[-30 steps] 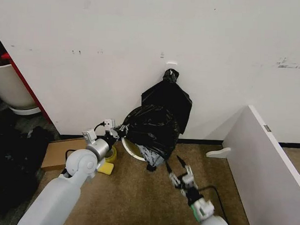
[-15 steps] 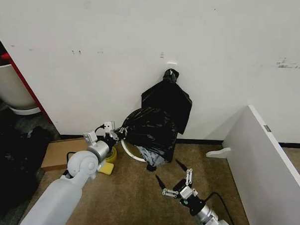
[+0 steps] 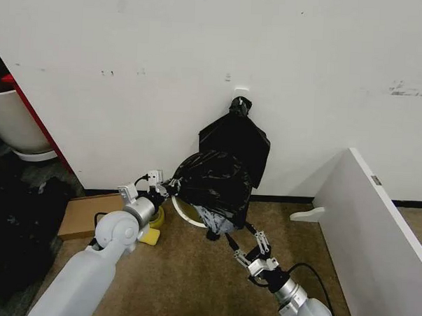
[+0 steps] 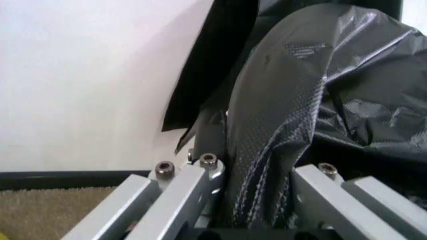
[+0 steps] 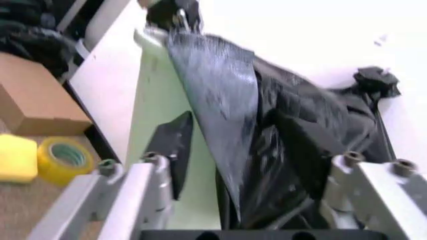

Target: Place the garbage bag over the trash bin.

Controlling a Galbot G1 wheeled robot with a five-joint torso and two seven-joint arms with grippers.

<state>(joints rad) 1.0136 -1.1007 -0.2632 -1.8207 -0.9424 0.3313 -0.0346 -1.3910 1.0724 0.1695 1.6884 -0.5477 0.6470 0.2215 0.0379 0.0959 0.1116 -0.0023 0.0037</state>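
Observation:
The glossy black garbage bag (image 3: 213, 180) is draped over the trash bin, whose white rim (image 3: 182, 216) shows low on the left by the wall. My left gripper (image 3: 167, 187) is shut on a fold of the garbage bag (image 4: 280, 125) at the bin's left side, with the film pinched between its fingers (image 4: 193, 182). My right gripper (image 3: 246, 244) is open just off the bag's lower right edge. From its wrist, the bag (image 5: 267, 135) and the pale bin wall (image 5: 150, 115) lie ahead between the spread fingers (image 5: 133, 192).
A flat black bunch with a knotted top (image 3: 236, 141) hangs on the wall behind the bin. A yellow tape roll (image 3: 156, 217), a yellow sponge (image 3: 149, 236) and cardboard (image 3: 82, 215) lie left of the bin. A white panel (image 3: 376, 228) stands at right.
My right gripper drew back and turned half a second ago, then came up again to the bag's lower right edge. The left gripper kept its hold and barely moved.

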